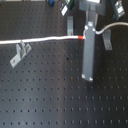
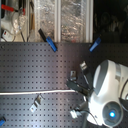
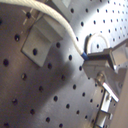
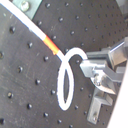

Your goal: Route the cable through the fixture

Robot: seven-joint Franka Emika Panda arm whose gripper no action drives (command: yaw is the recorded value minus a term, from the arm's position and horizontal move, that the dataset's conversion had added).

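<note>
First exterior view: gripper (image 1: pixel 86 36) pinches the cable (image 1: pixel 45 39) beside its red band (image 1: pixel 81 36).

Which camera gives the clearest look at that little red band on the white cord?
The second wrist view: the red band is large and sharp on the cable. The first exterior view shows it small. In the first wrist view and the second exterior view I cannot make it out.
</note>
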